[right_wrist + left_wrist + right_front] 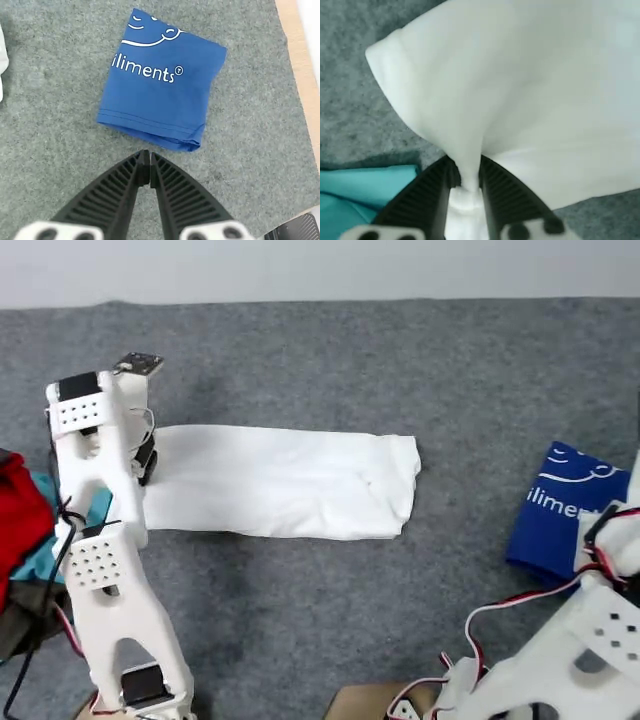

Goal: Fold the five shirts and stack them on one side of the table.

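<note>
Left tool pinches the white shirt beside teal cloth; right tool closed near blue shirt.

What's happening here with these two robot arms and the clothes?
The left end effector is clamped on one end of a white shirt, which lies folded into a long strip on the grey table. The right end effector is shut and empty, near a folded blue shirt. A red shirt and a teal shirt lie bunched beside the left arm, not yet folded.
</note>
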